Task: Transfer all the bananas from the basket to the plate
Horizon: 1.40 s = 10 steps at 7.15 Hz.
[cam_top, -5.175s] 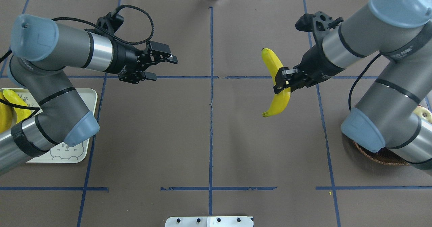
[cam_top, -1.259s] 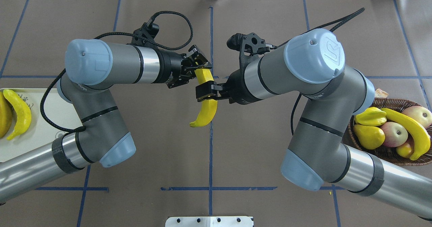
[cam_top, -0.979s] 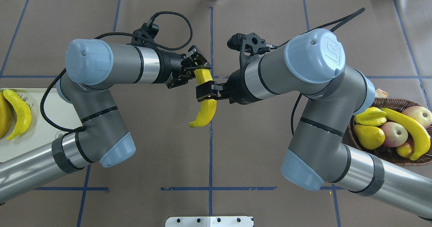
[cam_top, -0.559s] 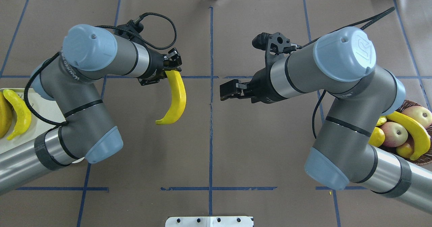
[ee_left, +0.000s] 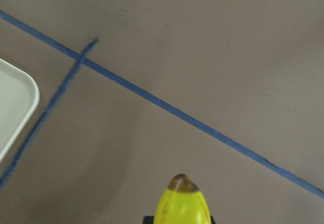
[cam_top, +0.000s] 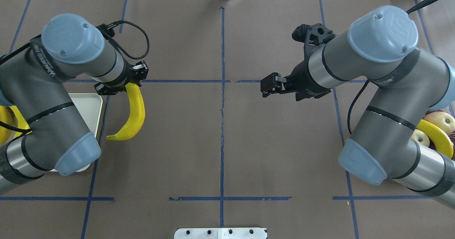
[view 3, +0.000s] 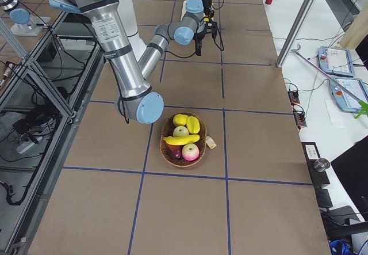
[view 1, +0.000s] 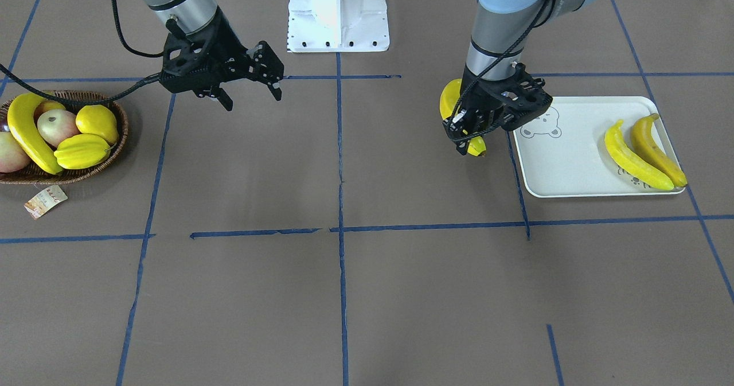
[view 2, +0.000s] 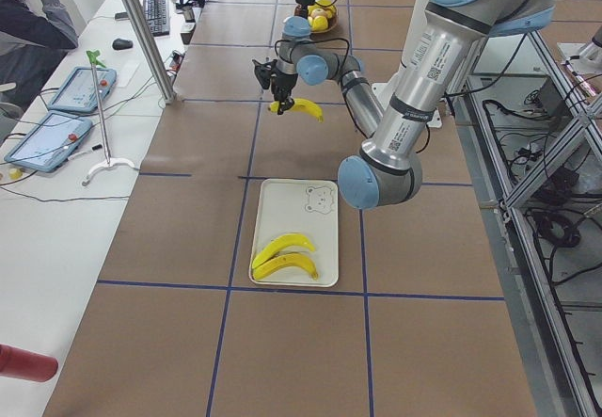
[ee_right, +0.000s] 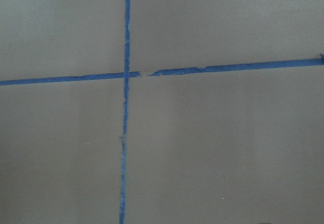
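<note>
My left gripper (cam_top: 120,85) is shut on the upper end of a banana (cam_top: 133,114), which hangs above the table just beside the plate's (cam_top: 91,106) inner edge. In the front-facing view the same gripper (view 1: 471,135) and banana (view 1: 449,98) sit left of the plate (view 1: 567,168). Two bananas (view 1: 636,158) lie on the plate's far side. One more banana (view 1: 27,132) rests in the basket (view 1: 74,175). My right gripper (view 1: 251,94) is open and empty over bare table, between the centre and the basket. The left wrist view shows the banana's tip (ee_left: 182,203).
The basket also holds apples (view 1: 56,127), a lemon (view 1: 97,121) and a starfruit (view 1: 83,149); its paper tag (view 1: 46,201) lies on the table. The white robot base (view 1: 338,13) is at the table's robot side. A person (view 2: 28,17) sits beyond the table.
After the hand-over at the centre, my left gripper has carried the banana further towards the plate. My right gripper, open and empty, has drawn back towards the basket side.
</note>
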Motion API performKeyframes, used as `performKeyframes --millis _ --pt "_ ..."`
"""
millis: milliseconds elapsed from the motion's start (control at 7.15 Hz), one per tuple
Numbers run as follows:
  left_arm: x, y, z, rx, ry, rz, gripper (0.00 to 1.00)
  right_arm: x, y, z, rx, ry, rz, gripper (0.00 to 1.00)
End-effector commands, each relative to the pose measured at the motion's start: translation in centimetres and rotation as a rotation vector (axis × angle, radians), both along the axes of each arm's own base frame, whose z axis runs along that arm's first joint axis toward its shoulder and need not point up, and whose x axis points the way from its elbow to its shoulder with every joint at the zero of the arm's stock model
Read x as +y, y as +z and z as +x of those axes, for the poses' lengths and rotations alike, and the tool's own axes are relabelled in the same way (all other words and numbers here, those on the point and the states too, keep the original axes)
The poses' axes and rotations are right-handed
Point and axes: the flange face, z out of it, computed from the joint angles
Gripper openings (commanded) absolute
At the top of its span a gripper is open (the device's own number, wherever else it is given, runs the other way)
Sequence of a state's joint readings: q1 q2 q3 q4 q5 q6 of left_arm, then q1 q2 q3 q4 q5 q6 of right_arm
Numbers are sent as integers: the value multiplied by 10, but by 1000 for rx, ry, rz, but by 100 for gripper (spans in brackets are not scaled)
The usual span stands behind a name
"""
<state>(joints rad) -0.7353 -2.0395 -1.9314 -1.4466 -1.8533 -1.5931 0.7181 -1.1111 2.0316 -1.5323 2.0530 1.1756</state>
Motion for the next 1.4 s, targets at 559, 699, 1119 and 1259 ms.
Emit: performKeyframes --millis 559,699,1119,1259 --pt "5 167 -116 36 -265 -247 0 -20 73 70 176 -92 45 100" --pt "13 199 -122 48 -257 -229 2 -20 73 69 175 -95 46 100" --pt "4 276 -120 79 -250 -185 18 -19 73 68 175 -96 48 99" --pt "-5 292 -135 52 -246 -168 22 -19 72 68 174 -96 49 99"
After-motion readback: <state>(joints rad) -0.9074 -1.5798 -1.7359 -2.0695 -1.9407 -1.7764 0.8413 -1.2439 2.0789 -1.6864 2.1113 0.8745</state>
